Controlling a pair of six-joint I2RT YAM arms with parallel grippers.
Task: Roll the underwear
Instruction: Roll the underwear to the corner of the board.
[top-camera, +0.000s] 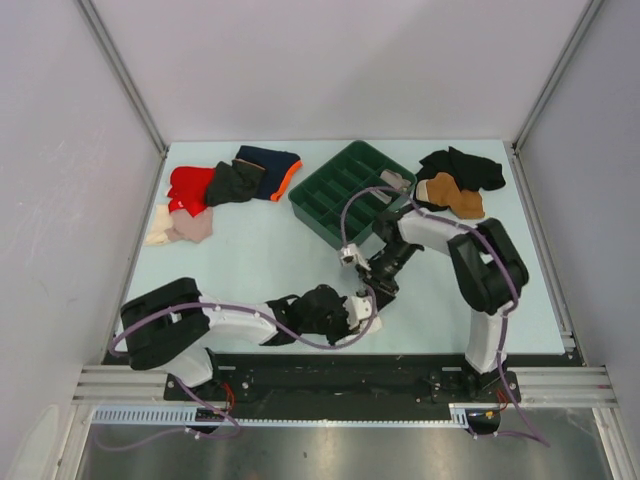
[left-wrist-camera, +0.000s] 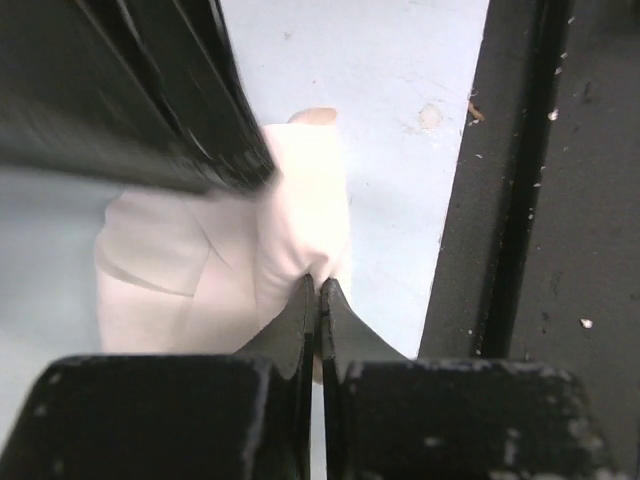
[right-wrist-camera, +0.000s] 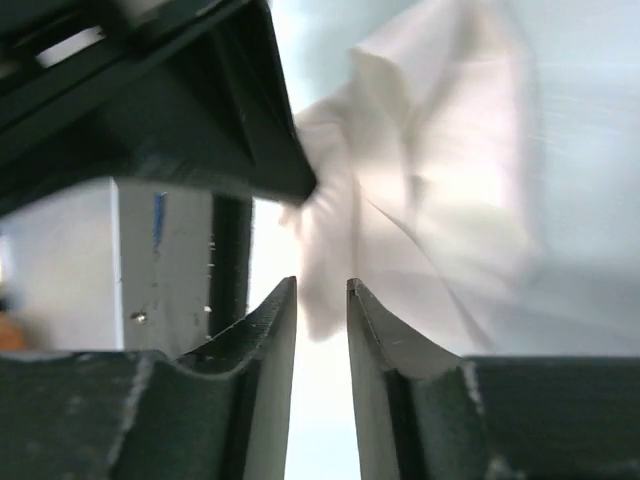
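The underwear is a small white cloth bunched on the pale blue table near its front edge. In the right wrist view the underwear rises in loose folds. My left gripper is shut, and its tips pinch a puckered edge of the cloth. My right gripper stands just above, its jaws a narrow gap apart; a corner of the cloth hangs just past the tips, not held. In the top view the left gripper and right gripper meet over the cloth and hide most of it.
A green compartment tray lies behind the grippers. Red, dark, navy and pink-beige garments lie at the back left. Black and tan garments lie at the back right. A black rail runs along the near edge.
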